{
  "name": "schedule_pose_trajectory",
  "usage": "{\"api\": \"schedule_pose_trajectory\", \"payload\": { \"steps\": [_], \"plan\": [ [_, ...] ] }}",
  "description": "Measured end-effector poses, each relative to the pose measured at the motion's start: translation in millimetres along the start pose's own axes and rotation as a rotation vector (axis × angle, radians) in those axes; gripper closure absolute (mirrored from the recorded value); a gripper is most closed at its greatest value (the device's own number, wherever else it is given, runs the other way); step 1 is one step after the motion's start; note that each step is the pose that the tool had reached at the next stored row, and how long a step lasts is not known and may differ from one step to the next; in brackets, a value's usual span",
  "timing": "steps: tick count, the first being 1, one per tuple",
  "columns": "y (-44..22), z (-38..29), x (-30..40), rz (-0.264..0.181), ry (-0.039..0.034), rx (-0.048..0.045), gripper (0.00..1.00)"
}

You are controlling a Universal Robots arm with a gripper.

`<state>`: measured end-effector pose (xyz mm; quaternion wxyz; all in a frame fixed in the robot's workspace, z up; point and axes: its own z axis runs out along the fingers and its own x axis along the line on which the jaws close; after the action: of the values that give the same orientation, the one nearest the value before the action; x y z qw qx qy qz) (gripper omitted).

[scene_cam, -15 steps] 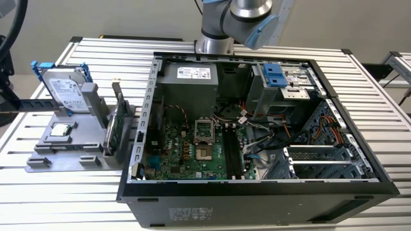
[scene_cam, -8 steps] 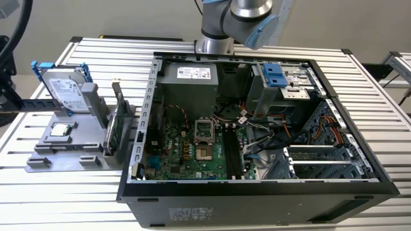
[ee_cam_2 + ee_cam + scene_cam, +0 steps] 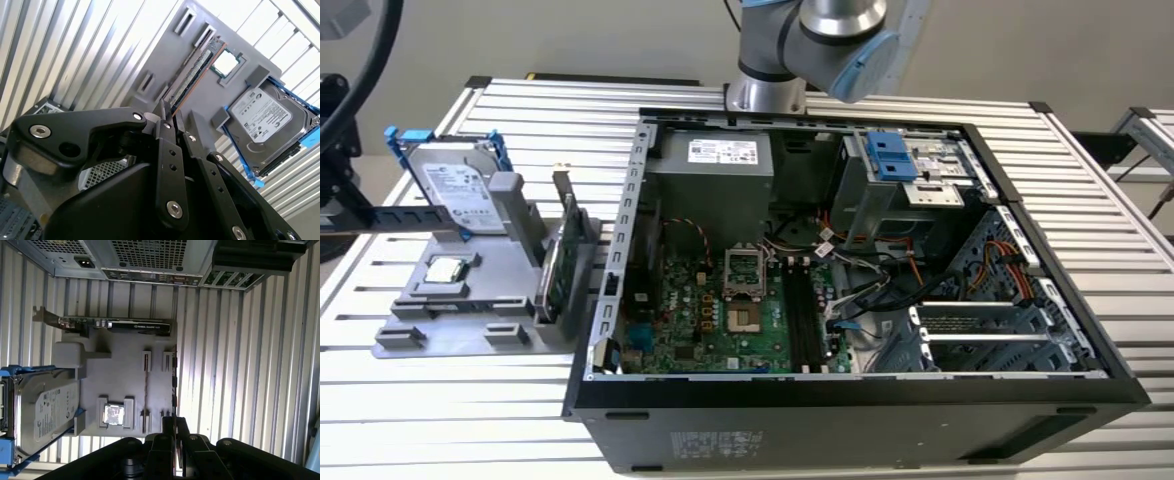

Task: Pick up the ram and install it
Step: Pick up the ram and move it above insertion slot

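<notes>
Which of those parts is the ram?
On the ribbed metal table, beside the open black computer case, lies a flat grey holder tray. The ram stands on edge in its slots next to the small square silver processor chip. Unlike its neighbours, it is a long, thin strip, far slimmer than the bracketed green card.

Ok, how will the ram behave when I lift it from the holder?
The ram looks thin and stiff, probably light. It stands on edge in slots of the gray holder, so a sideways nudge could tilt it. Exposed chips suggest it is fragile; grip gently.
</notes>
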<state>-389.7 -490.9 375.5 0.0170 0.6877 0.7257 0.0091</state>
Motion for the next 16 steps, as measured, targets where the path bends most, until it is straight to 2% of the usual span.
{"api": "schedule_pose_trajectory", "payload": {
  "steps": [16],
  "plan": [
    [4.4,0.1,-0.2,0.0,0.0,0.0,1.0]
  ]
}}
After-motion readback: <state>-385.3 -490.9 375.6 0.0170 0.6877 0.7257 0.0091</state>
